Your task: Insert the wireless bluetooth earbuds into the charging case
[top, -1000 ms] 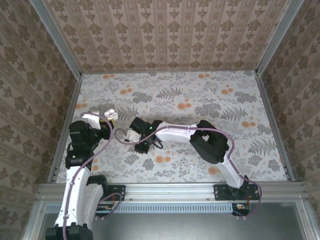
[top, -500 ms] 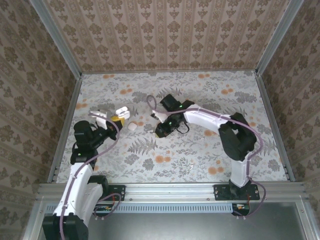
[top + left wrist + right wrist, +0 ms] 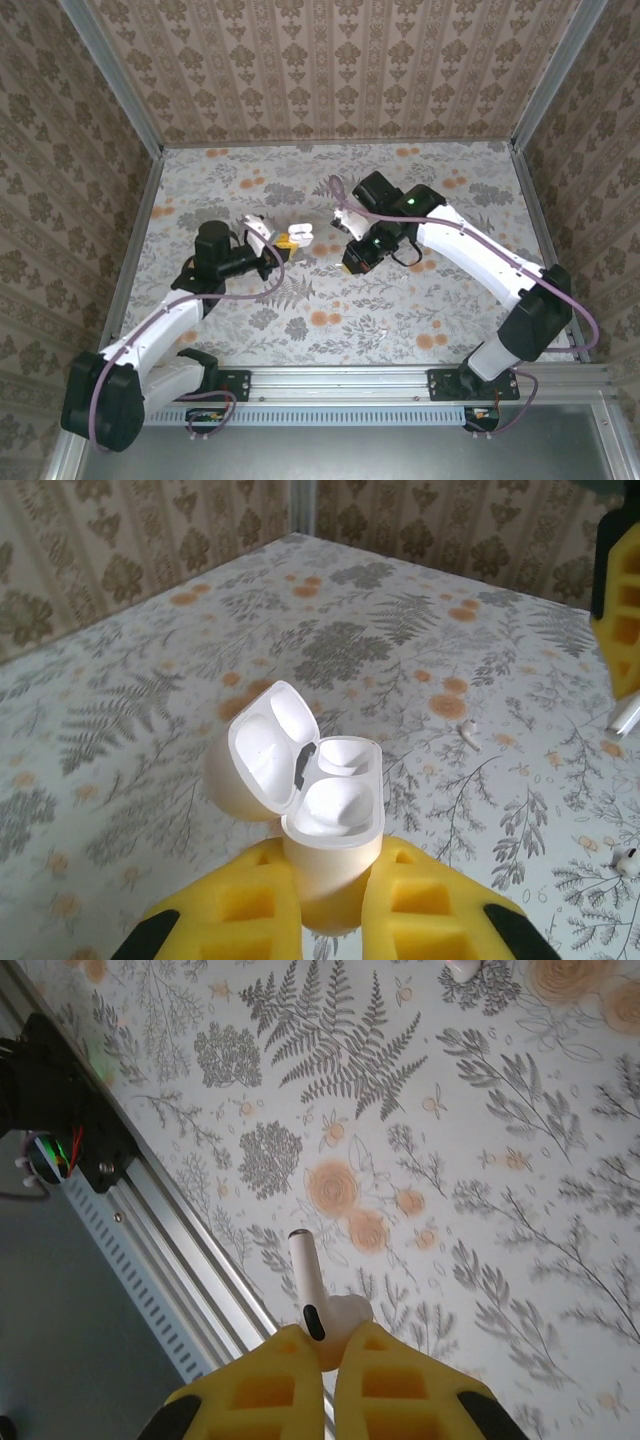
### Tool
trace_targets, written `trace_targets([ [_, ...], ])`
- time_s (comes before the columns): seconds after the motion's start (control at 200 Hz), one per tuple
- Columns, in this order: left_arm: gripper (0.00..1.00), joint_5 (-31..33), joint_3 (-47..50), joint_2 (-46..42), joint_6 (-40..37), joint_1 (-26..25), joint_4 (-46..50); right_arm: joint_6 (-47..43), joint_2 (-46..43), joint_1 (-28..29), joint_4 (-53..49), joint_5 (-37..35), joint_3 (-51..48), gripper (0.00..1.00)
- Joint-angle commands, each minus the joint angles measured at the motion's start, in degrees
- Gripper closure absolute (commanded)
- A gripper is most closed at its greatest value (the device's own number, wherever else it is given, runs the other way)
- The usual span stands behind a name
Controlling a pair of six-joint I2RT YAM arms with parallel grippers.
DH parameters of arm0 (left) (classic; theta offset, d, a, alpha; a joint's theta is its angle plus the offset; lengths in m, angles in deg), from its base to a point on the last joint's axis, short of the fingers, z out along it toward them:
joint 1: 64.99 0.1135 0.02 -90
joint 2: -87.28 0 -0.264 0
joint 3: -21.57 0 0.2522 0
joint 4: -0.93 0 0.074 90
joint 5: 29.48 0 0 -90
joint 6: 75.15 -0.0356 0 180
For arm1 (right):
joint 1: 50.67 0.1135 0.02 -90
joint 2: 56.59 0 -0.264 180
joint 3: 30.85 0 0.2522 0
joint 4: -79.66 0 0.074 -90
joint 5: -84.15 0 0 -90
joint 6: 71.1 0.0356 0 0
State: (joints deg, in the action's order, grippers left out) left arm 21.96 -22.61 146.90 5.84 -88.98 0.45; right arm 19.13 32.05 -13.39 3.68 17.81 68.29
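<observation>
The charging case (image 3: 330, 810) is a glossy white hinged case with its lid (image 3: 262, 748) flipped open and both wells empty. My left gripper (image 3: 335, 858) is shut on its lower body and holds it above the table; from above, the left gripper (image 3: 283, 243) and the case (image 3: 298, 231) sit left of centre. My right gripper (image 3: 330, 1348) is shut on one of the wireless bluetooth earbuds (image 3: 303, 1270), whose stem points out past the fingertips. In the top view the right gripper (image 3: 357, 262) hangs just right of the case. Another earbud (image 3: 627, 858) lies on the table.
A small white bit (image 3: 470, 735) lies on the floral tabletop (image 3: 420, 330) beyond the case. A white object (image 3: 462, 968) shows at the top edge of the right wrist view. The aluminium front rail (image 3: 170, 1270) runs along the table's front edge. Patterned walls enclose the table.
My left gripper has carried the open case rightwards toward the table's middle. My right gripper has swung right and away from the left side, closing on an earbud.
</observation>
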Motion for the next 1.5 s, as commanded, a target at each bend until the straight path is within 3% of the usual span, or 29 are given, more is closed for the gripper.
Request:
trace_targets([
  [0.0,1.00,-2.03,-2.67,1.73,-6.41,-1.68,-3.01,-0.24,-2.31,0.51,-6.79,-3.51,3.40,0.94],
  [0.215,1.00,-2.76,-3.91,4.17,-10.57,-6.74,-5.44,-1.16,-0.29,2.68,-10.12,-4.53,9.75,0.94],
  [0.515,1.00,-1.73,-5.09,4.80,-13.57,-9.58,-3.11,-3.71,5.82,4.32,-15.37,-8.31,19.00,0.94],
  [1.13,1.00,10.65,-5.08,2.71,-10.45,-8.58,0.52,0.87,-3.19,3.67,4.36,-13.81,7.03,0.92],
  [1.255,1.00,14.19,-3.39,0.50,-8.41,-7.65,0.06,2.36,-5.36,3.59,10.01,-15.26,3.97,0.88],
  [1.34,1.00,16.04,-2.42,-1.08,-5.55,-5.72,0.63,4.78,-6.98,3.32,16.10,-16.01,-0.04,0.80],
  [1.395,1.00,17.96,-2.11,-2.28,-1.86,-3.48,1.56,7.24,-7.64,3.08,20.55,-15.95,-2.95,0.72],
  [1.495,1.00,19.97,-1.37,-4.93,4.06,2.80,3.91,11.20,-7.33,2.71,26.70,-14.34,-6.26,0.68],
])
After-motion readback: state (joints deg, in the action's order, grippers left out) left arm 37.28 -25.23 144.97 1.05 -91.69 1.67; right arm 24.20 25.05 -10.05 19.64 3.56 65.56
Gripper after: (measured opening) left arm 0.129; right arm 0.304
